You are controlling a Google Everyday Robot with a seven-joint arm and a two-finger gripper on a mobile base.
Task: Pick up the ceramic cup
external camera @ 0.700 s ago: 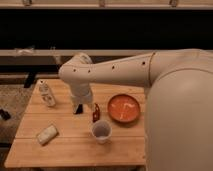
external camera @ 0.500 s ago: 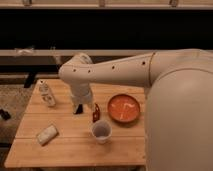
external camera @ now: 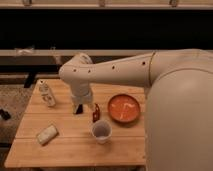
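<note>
The ceramic cup [external camera: 101, 131] is a small white round cup with a wide mouth. It stands upright on the wooden table [external camera: 70, 150], near the front middle. My gripper [external camera: 78, 108] hangs from the white arm, well above the table top, behind and to the left of the cup and apart from it. A small red bottle [external camera: 95, 112] stands between the gripper and the cup.
An orange-red plate [external camera: 124, 108] lies to the right of the cup. A slim white bottle [external camera: 47, 93] stands at the back left. A pale flat packet [external camera: 47, 134] lies at the front left. My large white arm body [external camera: 180, 110] covers the right side.
</note>
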